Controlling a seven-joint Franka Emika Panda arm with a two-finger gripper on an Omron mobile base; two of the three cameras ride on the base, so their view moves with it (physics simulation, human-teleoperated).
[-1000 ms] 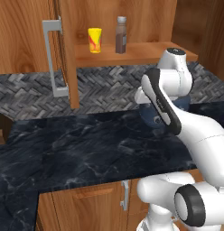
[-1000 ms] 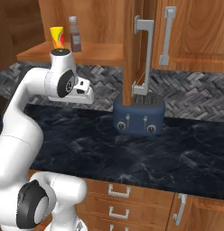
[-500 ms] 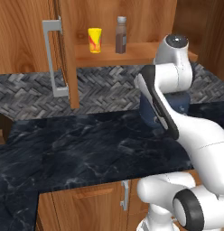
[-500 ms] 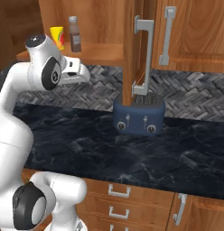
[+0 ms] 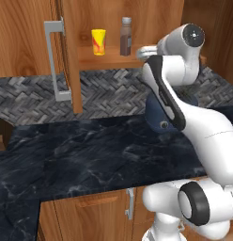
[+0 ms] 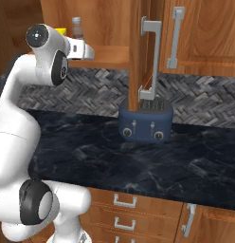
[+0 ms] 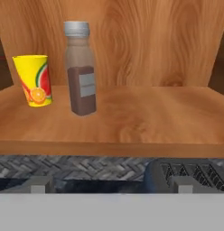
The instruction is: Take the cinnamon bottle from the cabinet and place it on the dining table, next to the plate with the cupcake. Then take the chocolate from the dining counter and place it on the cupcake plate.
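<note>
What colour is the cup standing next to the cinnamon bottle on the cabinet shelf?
Yellow, with red-and-orange fruit pictures. The cup shows best in the hand view, beside the cinnamon bottle.

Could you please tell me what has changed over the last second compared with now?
The arm has risen, bringing the gripper up from counter height to face the cabinet shelf, and its fingers have opened; it holds nothing. The cinnamon bottle, the yellow cup and the blue toaster stayed where they were.

The arm stands raised and folded at the elbow — its gripper level, jaws spread wide, holding nothing.
</note>
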